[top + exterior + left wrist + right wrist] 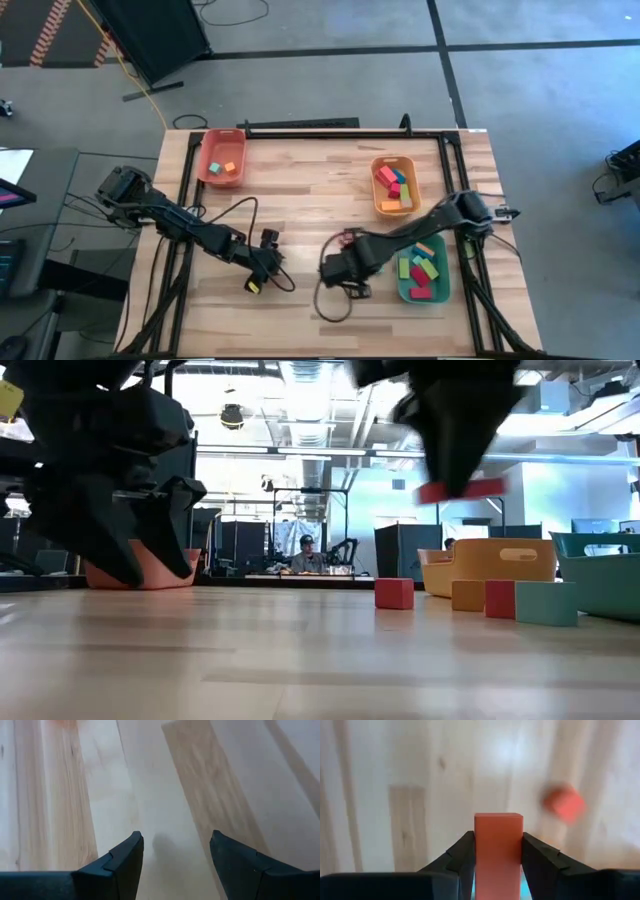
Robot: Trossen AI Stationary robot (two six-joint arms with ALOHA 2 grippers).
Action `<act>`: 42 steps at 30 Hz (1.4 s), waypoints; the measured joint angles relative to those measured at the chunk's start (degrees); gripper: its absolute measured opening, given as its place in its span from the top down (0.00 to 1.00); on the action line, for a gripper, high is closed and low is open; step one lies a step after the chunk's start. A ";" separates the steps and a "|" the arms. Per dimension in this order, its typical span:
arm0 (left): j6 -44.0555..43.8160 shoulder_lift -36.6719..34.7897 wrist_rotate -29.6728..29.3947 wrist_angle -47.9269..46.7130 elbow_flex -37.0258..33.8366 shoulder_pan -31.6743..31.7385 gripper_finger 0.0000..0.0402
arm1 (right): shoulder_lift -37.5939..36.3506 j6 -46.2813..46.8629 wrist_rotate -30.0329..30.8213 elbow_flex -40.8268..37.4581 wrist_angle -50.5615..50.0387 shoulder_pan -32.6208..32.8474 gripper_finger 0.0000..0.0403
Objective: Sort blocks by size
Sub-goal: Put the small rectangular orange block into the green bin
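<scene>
Red block [498,847] in right end effector [498,845].

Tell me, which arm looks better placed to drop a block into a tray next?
The right one, I'd guess. Its end effector already grips a red block near the green tray; the left end effector hangs open and empty over bare wood.

You see a red-orange block [498,850] between dark fingers [457,855], a blurred red cube [565,804] on pale wood [420,780], and red-orange [222,160], orange [393,185] and green [423,272] trays holding mixed red, green, orange and teal blocks.
</scene>
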 joint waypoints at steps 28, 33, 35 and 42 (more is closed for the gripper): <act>12.46 0.00 0.06 14.78 0.00 4.00 0.45 | -7.61 56.70 4.58 -18.49 -18.71 22.84 0.59; 13.05 0.02 3.90 18.73 0.00 6.66 0.45 | -14.68 64.10 5.04 -28.20 -12.41 24.82 0.59; 13.37 0.02 5.83 20.50 0.00 8.08 0.45 | -18.19 65.58 5.54 -32.03 -7.70 24.98 0.59; 14.45 0.02 10.01 26.27 0.00 13.39 0.45 | -26.73 65.77 5.69 -41.57 4.93 22.79 0.57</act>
